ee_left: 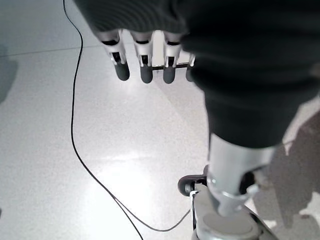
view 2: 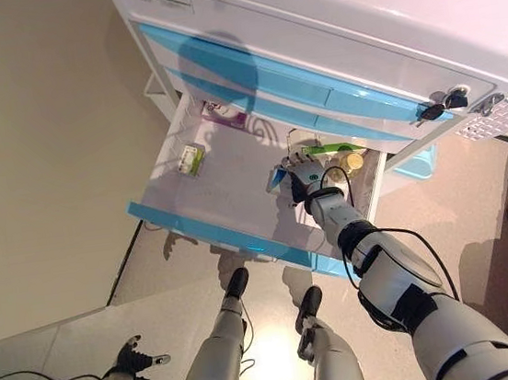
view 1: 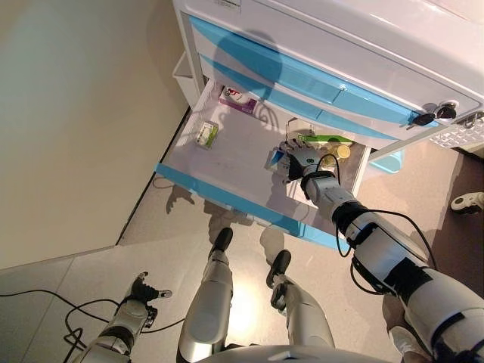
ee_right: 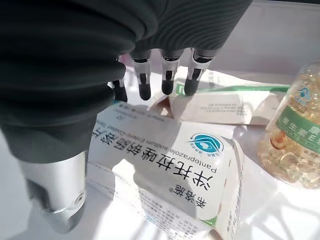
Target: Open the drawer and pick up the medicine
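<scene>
The white cabinet's lower drawer (view 1: 227, 198), with a light blue front, stands pulled open. My right hand (view 1: 302, 160) reaches into its right part, open, with straight fingers (ee_right: 168, 77) and the thumb (ee_right: 60, 195) spread over a white medicine box with a teal logo (ee_right: 170, 165). That box shows blue and white beside the hand in the left eye view (view 1: 274, 159). I cannot tell whether the hand touches it. My left hand (view 1: 144, 293) hangs low over the floor, open and empty.
In the drawer also lie a long green and white box (ee_right: 225, 107), a clear bottle of yellow capsules (ee_right: 295, 145), a small green and white box (view 1: 206, 134) and a purple and white box (view 1: 238, 98). A shut blue drawer (view 1: 302, 76) is above.
</scene>
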Motion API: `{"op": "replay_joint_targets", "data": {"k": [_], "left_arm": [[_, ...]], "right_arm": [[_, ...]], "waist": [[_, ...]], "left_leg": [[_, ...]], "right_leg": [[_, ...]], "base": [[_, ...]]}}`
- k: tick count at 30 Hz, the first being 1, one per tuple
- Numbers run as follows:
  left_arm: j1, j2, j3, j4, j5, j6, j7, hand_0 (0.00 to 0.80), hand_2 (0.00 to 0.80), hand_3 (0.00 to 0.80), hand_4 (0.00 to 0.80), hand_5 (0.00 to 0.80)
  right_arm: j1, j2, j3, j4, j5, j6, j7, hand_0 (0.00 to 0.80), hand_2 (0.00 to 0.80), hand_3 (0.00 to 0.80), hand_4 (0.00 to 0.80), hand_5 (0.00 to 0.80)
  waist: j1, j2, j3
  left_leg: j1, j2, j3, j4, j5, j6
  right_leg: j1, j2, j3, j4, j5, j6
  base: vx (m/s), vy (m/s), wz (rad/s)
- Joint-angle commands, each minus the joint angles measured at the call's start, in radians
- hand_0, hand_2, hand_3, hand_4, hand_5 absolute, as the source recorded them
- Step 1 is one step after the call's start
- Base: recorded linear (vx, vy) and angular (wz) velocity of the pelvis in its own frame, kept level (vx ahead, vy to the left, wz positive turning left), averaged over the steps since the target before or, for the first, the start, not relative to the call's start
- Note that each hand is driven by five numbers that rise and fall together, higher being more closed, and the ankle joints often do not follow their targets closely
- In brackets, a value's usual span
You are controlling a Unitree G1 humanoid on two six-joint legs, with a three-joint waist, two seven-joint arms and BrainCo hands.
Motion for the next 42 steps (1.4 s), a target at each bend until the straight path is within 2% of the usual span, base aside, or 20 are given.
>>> {"op": "replay_joint_targets", "data": {"k": [1, 20, 28, 37, 42], "left_arm": [[-0.013, -0.006, 0.001, 0.032, -0.040, -0.003, 0.008, 0.000, 0.000, 0.000, 0.000, 0.000], [-0.011, -0.018, 0.006, 0.039, -0.050, -0.004, 0.012, 0.000, 0.000, 0.000, 0.000, 0.000], [-0.007, -0.021, 0.012, 0.039, -0.053, -0.005, 0.016, 0.000, 0.000, 0.000, 0.000, 0.000], [-0.009, -0.022, 0.032, 0.032, -0.059, -0.010, 0.029, 0.000, 0.000, 0.000, 0.000, 0.000], [-0.008, -0.023, 0.056, 0.031, -0.062, -0.010, 0.036, 0.000, 0.000, 0.000, 0.000, 0.000]], "right_arm": [[0.045, -0.072, 0.006, 0.056, -0.005, 0.035, 0.030, 0.800, 0.800, 0.800, 0.800, 0.800], [0.061, -0.075, -0.003, 0.043, 0.006, 0.035, 0.022, 0.800, 0.800, 0.800, 0.800, 0.800], [0.062, -0.082, -0.028, 0.006, 0.061, 0.022, 0.009, 0.800, 0.800, 0.800, 0.800, 0.800], [0.087, -0.102, -0.062, -0.061, 0.151, 0.001, -0.003, 0.800, 0.800, 0.800, 0.800, 0.800], [0.155, -0.098, -0.088, -0.129, 0.211, -0.023, -0.011, 0.800, 0.800, 0.800, 0.800, 0.800]], "waist": [[0.004, 0.017, 0.057], [-0.005, 0.025, 0.056], [-0.015, 0.023, 0.049], [-0.034, 0.014, 0.016], [-0.060, -0.001, -0.035]], "left_leg": [[0.002, -0.063, 0.006, -0.016, -0.002, 0.064], [0.003, -0.063, 0.006, -0.023, 0.002, 0.065], [0.007, -0.062, 0.014, -0.024, -0.001, 0.066], [0.036, -0.056, 0.032, -0.026, -0.009, 0.069], [0.083, -0.045, 0.053, -0.052, -0.012, 0.066]], "right_leg": [[0.005, -0.003, 0.032, 0.042, -0.002, 0.040], [0.001, -0.004, 0.031, 0.046, -0.002, 0.039], [0.003, -0.003, 0.038, 0.045, -0.001, 0.040], [0.028, -0.004, 0.054, 0.029, 0.012, 0.043], [0.083, 0.001, 0.070, -0.017, 0.025, 0.048]], "base": [[0.000, 0.000, 0.00], [0.000, 0.000, 0.00], [0.000, 0.000, 0.00], [0.006, 0.010, -0.03], [0.026, 0.026, -0.14]]}}
